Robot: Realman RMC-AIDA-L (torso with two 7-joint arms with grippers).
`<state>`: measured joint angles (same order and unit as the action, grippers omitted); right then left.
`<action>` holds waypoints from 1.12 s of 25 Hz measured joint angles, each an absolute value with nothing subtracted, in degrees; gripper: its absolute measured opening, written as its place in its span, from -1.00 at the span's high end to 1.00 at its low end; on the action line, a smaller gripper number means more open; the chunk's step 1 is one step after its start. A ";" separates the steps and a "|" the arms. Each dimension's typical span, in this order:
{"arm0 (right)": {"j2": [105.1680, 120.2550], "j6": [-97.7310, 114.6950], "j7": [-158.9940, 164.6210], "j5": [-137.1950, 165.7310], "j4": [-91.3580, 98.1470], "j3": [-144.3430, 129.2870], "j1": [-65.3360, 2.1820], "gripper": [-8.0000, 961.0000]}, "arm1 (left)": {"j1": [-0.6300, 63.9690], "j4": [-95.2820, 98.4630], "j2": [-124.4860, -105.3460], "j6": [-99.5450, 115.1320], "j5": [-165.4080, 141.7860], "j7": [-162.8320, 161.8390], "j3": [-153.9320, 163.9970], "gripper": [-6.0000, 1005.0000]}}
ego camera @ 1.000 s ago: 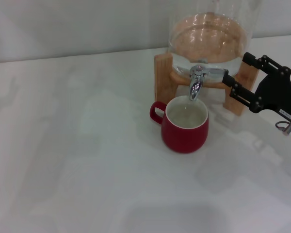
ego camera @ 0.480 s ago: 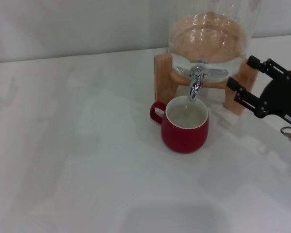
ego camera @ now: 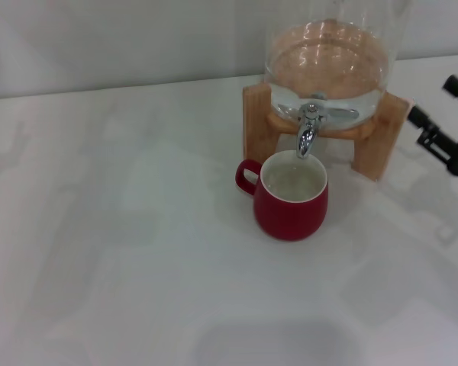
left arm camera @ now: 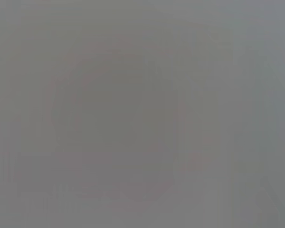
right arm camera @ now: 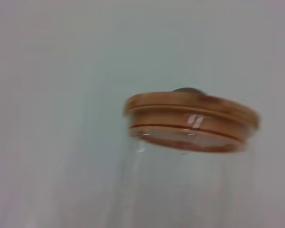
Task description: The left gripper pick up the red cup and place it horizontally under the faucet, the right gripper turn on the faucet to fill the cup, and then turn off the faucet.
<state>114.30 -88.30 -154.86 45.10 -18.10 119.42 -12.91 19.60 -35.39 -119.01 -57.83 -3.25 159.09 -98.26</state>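
cup filled under the tap, right claw off to the side

the red cup (ego camera: 291,200) stands upright on the white worktop (ego camera: 137,252), right under the spout of the faucet (ego camera: 308,130), its handle pointing toward the robot's left. its white inside holds clear liquid. the faucet is fitted to the front of a clear glass jar (ego camera: 326,57) that sits on a wooden stand (ego camera: 257,122), just behind the cup. the faucet's lever points toward the robot's right.

the right gripper (ego camera: 446,114) shows only at the right edge of the head view, apart from the faucet and beside the stand's right leg. its two black fingers (ego camera: 431,137) stand spread apart and hold nothing.

the right wrist view shows the jar's wooden lid (right arm camera: 192,121) from below. the left gripper is in none of the views, and the left wrist view shows only grey.
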 joint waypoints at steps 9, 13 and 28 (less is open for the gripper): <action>113.56 -83.96 -154.86 45.07 -18.53 128.12 -15.10 -0.41 | 19.24 -34.16 -119.29 -58.60 -3.20 159.95 -98.21 -0.67; 114.57 -80.11 -154.86 45.04 -18.54 135.78 -16.40 -0.41 | 19.70 -30.86 -119.49 -60.57 -1.28 161.50 -98.21 -0.67; 114.00 -73.60 -155.07 42.09 -18.41 138.67 -17.14 -0.41 | 22.16 -23.05 -119.51 -67.54 3.23 161.59 -97.63 -0.67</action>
<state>114.00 -73.60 -155.07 42.09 -18.41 138.66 -17.14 22.16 -23.05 -119.51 -67.54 3.23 161.59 -97.63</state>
